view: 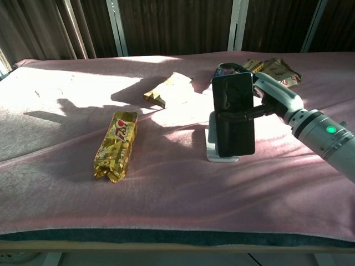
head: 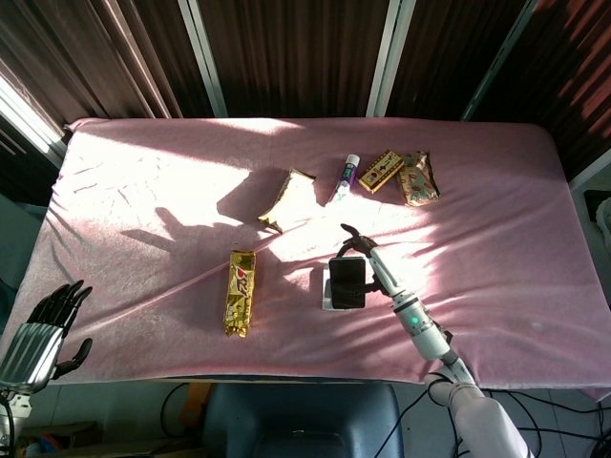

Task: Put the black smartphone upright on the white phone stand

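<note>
Upright black smartphone [view: 233, 113], glossy, gripped by right hand [view: 267, 94].

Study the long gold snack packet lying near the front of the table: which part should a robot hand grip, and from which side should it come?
Grip the gold snack packet across its narrow middle, coming from above. It lies flat on the pink cloth with its long sides free, nothing crowding either one, so fingers could probably close across its width there.

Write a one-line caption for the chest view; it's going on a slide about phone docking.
Right hand holds the black smartphone upright at the white phone stand on the pink-covered table.
</note>
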Controlling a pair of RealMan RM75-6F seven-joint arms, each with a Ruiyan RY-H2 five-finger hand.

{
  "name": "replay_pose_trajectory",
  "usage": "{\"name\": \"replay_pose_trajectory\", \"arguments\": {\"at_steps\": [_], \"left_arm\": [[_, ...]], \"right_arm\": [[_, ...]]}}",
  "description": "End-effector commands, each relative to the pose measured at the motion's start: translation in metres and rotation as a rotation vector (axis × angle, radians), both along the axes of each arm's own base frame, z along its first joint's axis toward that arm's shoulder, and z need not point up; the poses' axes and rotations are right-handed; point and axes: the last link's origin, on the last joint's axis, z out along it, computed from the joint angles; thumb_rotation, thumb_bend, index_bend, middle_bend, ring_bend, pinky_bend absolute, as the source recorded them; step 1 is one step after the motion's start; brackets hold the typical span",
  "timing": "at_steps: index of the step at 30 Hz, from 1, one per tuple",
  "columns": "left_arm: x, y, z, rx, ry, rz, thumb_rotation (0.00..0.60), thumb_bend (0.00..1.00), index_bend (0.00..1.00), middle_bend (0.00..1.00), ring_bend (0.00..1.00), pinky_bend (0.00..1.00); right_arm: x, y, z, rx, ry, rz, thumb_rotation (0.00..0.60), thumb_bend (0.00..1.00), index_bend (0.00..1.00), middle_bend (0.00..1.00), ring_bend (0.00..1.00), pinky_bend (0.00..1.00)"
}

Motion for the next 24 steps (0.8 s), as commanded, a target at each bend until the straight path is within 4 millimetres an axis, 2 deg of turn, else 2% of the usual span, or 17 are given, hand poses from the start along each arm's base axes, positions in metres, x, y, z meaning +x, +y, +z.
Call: {"name": "replay_pose_trajectory", "arguments": {"at_steps": [1,8,16,20,23,24], "left_arm": [[0.000,0.000,0.000,0.002,0.000,-0.001,0.600,0.39,0.00,0.01,0.02,0.14],[0.001,-0.002,0.000,-0.004,-0.001,-0.009,0.600,0.38,0.00,0.01,0.02,0.14],[0.002,-0.004,0.002,0.001,-0.007,-0.018,0.600,0.39,0.00,0.01,0.02,0.14],[0.001,-0.004,0.003,0.005,-0.010,-0.017,0.600,0.39,0.00,0.01,0.02,0.14],[0.001,-0.004,0.003,0.010,-0.011,-0.016,0.600,0.39,0.00,0.01,0.02,0.14],[0.001,-0.004,0.003,0.011,-0.011,-0.016,0.600,0.39,0.00,0.01,0.02,0.14]], "right_arm": [[0.000,0.001,0.005,-0.014,-0.007,0.016,0.600,0.15,0.06,0.50,0.27,0.28],[-0.006,0.002,0.018,-0.032,-0.012,0.036,0.600,0.13,0.01,0.43,0.19,0.21],[-0.026,0.013,0.047,-0.071,0.013,0.071,0.562,0.11,0.00,0.19,0.03,0.13],[-0.041,0.032,0.069,-0.146,0.076,0.100,0.568,0.11,0.00,0.11,0.00,0.10],[-0.055,0.057,0.089,-0.173,0.156,0.110,0.570,0.11,0.00,0.08,0.00,0.05],[-0.063,0.072,0.101,-0.190,0.213,0.106,0.569,0.11,0.00,0.08,0.00,0.04]]}}
